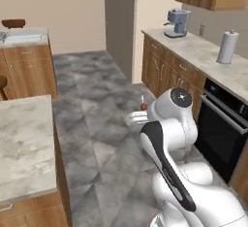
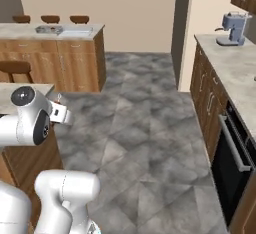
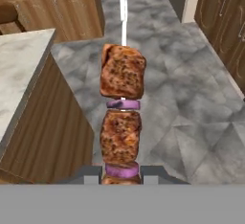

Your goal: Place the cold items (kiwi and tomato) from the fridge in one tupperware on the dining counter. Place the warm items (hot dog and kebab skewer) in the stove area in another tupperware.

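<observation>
Kebab skewer [image 3: 121,117] apparently clamped between gripper [image 3: 121,176] fingers, pointing forward.

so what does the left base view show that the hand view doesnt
The left base view alone takes in the coffee machine, the paper towel roll, the black oven under the right-hand counter and the far counter across the room. The hand view alone shows the kebab skewer up close: browned meat chunks, purple onion slices and a white stick, held between the fingers. Both share the grey tiled floor, the marble island counter on the left and the wooden cabinets on the right.
</observation>
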Controlling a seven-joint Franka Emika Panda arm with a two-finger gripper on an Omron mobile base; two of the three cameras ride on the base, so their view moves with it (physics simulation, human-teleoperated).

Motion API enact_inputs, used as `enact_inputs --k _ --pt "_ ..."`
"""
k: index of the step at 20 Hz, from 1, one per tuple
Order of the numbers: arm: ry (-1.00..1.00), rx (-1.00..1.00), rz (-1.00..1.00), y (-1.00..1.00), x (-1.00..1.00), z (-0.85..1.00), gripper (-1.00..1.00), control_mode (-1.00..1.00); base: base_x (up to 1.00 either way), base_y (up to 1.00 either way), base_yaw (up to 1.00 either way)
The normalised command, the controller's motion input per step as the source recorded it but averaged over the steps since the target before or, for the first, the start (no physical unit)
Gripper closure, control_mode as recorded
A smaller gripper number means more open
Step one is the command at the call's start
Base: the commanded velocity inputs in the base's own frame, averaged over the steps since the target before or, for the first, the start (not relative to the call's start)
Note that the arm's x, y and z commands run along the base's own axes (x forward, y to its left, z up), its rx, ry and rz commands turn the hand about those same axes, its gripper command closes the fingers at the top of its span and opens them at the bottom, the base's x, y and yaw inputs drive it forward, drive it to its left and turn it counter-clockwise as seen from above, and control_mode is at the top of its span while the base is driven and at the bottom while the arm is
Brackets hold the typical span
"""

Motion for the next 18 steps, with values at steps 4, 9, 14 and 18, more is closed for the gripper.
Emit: enact_inputs --k 4,9,14,18 --pt "0.0 0.0 0.0 0.0 0.0 0.0 1.0 1.0 0.87 -0.38 0.15" --pt "0.0 0.0 0.0 0.0 0.0 0.0 1.0 1.0 0.9 -0.37 0.18" --pt "0.0 0.0 0.0 0.0 0.0 0.0 1.0 1.0 0.98 -0.24 0.21" --pt "0.0 0.0 0.0 0.0 0.0 0.0 1.0 1.0 1.0 -0.12 0.15"
